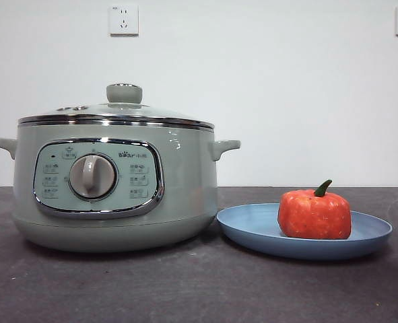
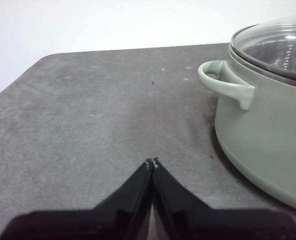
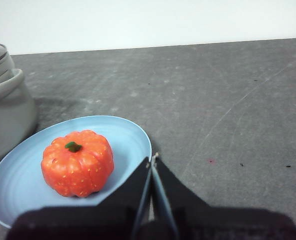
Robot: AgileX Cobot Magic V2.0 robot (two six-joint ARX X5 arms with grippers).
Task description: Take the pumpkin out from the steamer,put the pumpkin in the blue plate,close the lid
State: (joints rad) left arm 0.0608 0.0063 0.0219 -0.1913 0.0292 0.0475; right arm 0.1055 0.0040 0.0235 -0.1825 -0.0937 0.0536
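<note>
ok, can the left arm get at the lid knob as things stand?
Probably yes. The lid sits closed on the steamer with its knob bare on top and nothing over it. The left claw, shut, is off to the steamer's side above the table.

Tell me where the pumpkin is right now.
In the front view the pumpkin sits upright on the blue plate, to the right of the closed steamer. The right hand hangs shut beside it.

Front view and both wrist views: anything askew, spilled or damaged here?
Nothing stands out. The lid sits level on the steamer, the pumpkin stands upright in the blue plate, and the left gripper and right gripper are shut, holding nothing.
</note>
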